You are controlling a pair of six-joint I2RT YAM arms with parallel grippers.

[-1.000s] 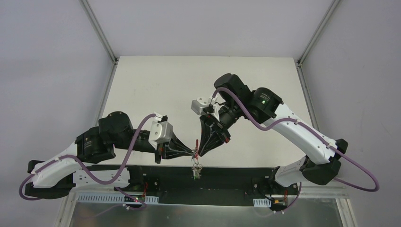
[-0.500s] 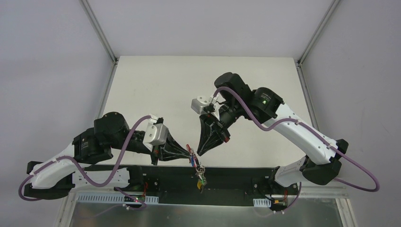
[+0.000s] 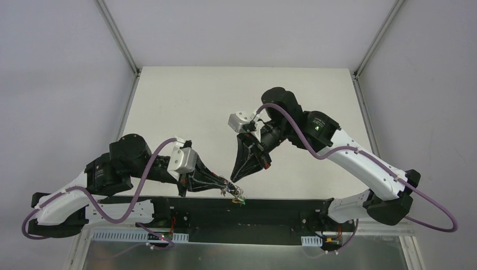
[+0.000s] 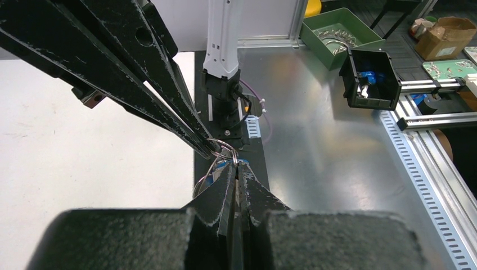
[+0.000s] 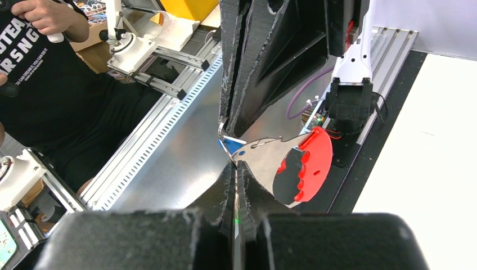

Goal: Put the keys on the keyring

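Keyring bunch point(image 3: 234, 193) (red curved plastic clip point(image 5: 310, 163), grey flat metal piece point(image 5: 263, 163), small silver rings point(image 4: 223, 147)) is held aloft over the white bench's point(image 3: 191, 101) near edge. It is pinched by left claw point(image 3: 226, 186) and right claw point(image 3: 234, 178), both closed on it. Bright blue-headed key point(image 5: 230, 146) is seen beside the grey piece.

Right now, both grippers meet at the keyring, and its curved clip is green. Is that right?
No: the curved clip is red, as the right wrist view shows. The left gripper and right gripper do meet at the keyring.
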